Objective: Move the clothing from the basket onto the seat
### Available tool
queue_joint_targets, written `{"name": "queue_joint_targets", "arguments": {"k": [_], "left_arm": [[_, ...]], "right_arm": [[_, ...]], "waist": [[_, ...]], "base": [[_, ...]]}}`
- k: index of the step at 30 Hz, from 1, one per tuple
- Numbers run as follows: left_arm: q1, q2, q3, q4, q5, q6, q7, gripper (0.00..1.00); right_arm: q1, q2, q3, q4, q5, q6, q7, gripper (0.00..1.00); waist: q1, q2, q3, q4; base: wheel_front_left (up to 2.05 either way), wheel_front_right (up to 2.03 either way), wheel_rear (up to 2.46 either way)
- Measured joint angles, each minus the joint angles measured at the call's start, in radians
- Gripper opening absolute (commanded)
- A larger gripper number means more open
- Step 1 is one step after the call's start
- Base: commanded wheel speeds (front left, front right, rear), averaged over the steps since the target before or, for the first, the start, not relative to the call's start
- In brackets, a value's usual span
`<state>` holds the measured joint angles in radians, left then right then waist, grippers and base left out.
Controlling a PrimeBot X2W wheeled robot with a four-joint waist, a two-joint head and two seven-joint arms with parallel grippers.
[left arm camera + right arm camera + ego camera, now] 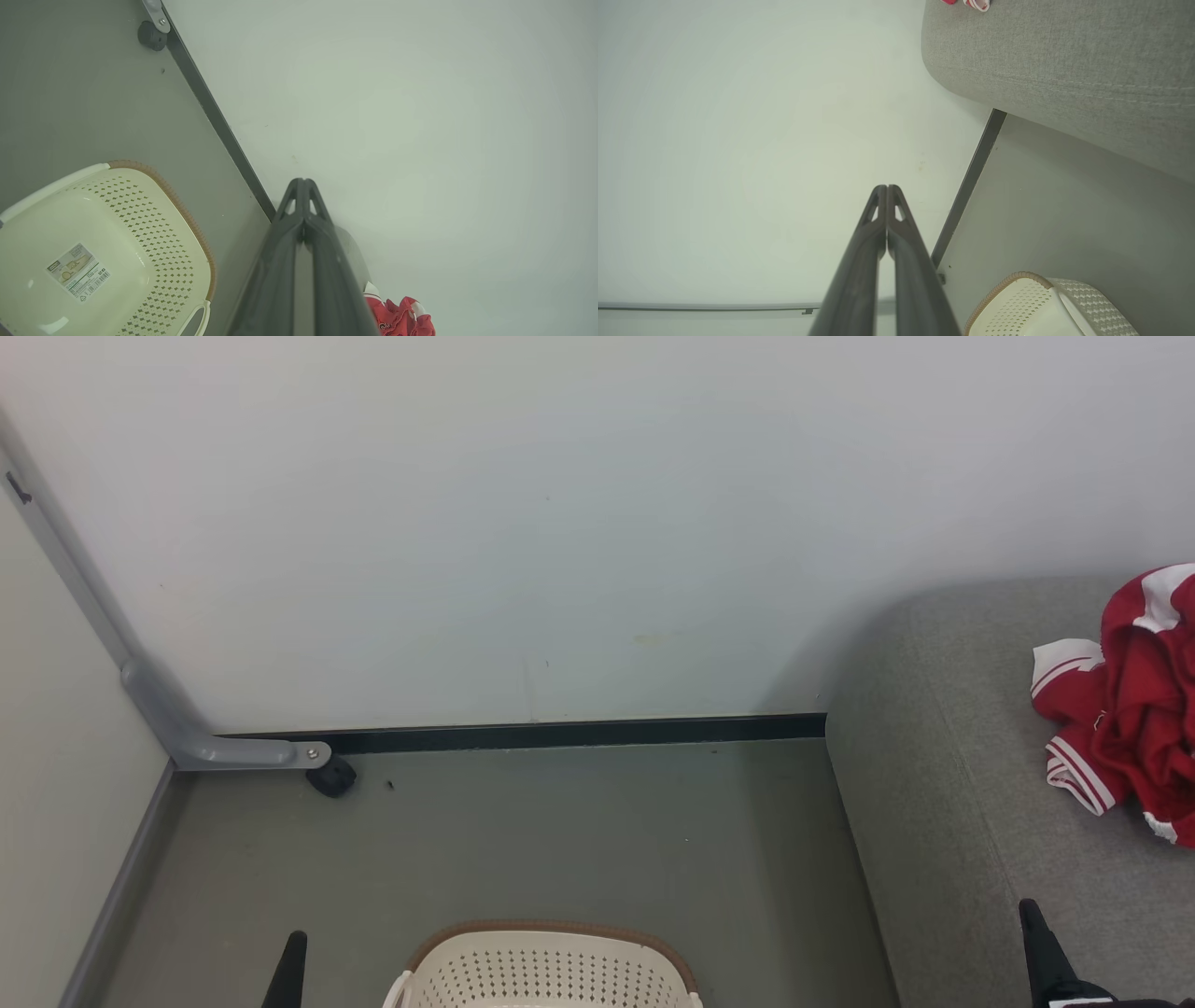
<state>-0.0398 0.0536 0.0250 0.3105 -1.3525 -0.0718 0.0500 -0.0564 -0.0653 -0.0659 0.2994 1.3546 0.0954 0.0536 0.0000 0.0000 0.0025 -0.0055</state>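
Left pincer (303,183) up close, fingers pressed together, nothing held. Right pincer (887,187) same, tips touching, nothing in it. Grey seat (943,784) right of the basket (551,928), gap of floor (560,831) between them. Basket on floor, between the two pincers in head view, bare inside bottom with a label (78,272). Clothing (1134,709), a red and white heap, lies on the seat, well right of the basket and farther back.

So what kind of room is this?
Probably a plain indoor room set up like a living-room corner: a grey sofa seat with red clothing on it, a laundry basket on the floor, and a bare white wall.
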Motion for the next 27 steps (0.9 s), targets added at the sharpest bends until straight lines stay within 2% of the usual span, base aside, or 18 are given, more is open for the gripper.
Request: {"name": "queue_joint_targets", "arguments": {"k": [17,27], "left_arm": [[-0.026,-0.012,0.06,-0.003,-0.226,-0.044,0.059,0.0],[-0.036,-0.014,0.062,-0.004,-0.247,-0.052,0.064,0.0]], "right_arm": [[-0.018,0.021,-0.067,0.0,0.232,0.021,0.053,0.0],[-0.019,0.022,-0.071,0.0,0.239,0.021,0.06,0.0]], "waist": [[0.0,0.0,-0.001,0.006],[0.0,0.0,-0.001,0.006]], "base": [[0.0,0.0,0.0],[0.0,0.0,0.0]]}}
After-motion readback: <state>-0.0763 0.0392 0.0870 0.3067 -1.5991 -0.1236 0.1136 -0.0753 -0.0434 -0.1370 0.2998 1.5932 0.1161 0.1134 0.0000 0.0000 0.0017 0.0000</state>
